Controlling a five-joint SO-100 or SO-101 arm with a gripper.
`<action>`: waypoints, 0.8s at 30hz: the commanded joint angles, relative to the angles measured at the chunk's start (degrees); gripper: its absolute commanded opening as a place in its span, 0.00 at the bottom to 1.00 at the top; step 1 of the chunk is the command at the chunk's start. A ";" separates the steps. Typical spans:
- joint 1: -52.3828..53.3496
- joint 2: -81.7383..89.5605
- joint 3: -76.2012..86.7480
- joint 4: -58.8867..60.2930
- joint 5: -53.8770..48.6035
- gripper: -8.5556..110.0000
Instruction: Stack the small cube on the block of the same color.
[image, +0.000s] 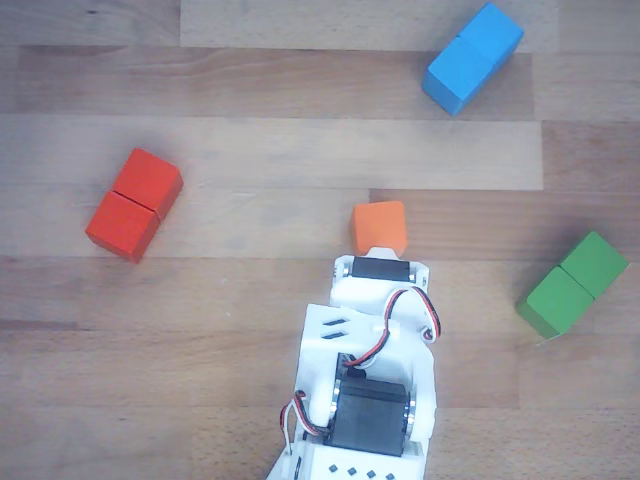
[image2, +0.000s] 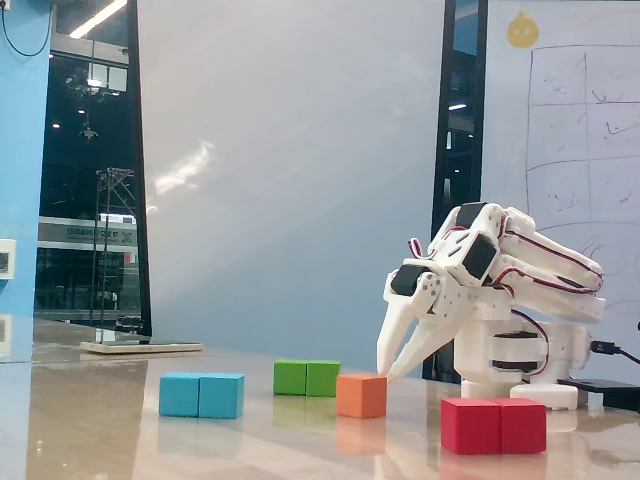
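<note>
The red block (image: 134, 203) is lying at the left in the other view, well apart from everything else. It is made of two cube shapes joined in a row. In the middle the small cube (image: 379, 227) is sitting flat on the wooden table (image: 250, 150), orange and all by itself. The gripper (image2: 386, 370) is hanging right beside it, tips pointing down. In the fixed view its fingers (image2: 387, 335) are spread a little, and the tips are sitting just at the cube's top back edge. They are not squeezing it yet.

The cube is looking like painted wood, so it is probably light, hard and not breakable. Its sides are smooth and may be a bit slippery. The best hold is probably on two flat sides facing each other, near the middle, not on the corners.

Further right, the blue block (image: 472, 57) is lying up top and the green block (image: 573, 284) lower down.
</note>
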 joint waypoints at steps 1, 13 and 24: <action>-0.53 1.85 -3.78 0.97 -0.44 0.07; 0.09 1.67 -3.87 0.97 -0.35 0.07; 0.09 1.67 -3.87 0.97 -0.35 0.07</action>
